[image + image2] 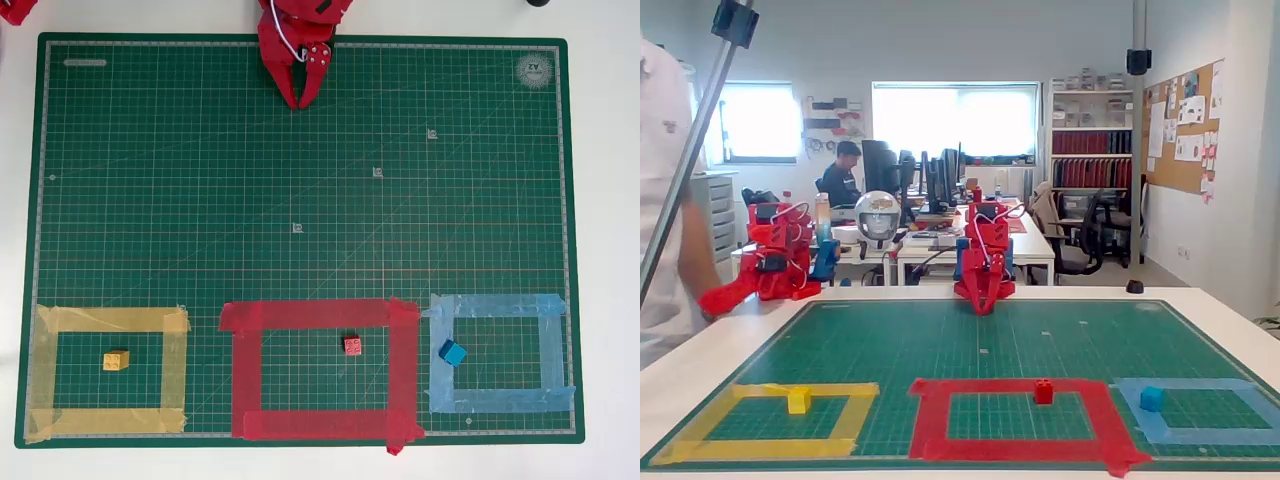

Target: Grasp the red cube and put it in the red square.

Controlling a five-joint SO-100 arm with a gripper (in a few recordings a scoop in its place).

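Observation:
The red cube point(352, 345) is a tiny studded block lying on the green mat inside the red square point(246, 378), near its upper right corner. In the fixed view the red cube point(1043, 391) sits close to the far tape strip of the red square point(930, 419). My red gripper point(299, 101) rests at the mat's far edge, folded back against the arm, fingers pointing down at the mat and closed together with nothing between them. From the front my gripper point(982, 306) hangs low over the mat's back edge, far from the cube.
A yellow block point(116, 360) lies inside the yellow tape frame point(176, 368) at the left. A blue block point(453, 352) lies inside the light-blue tape frame point(550, 348) at the right. The green cutting mat point(300, 200) covers most of the white table.

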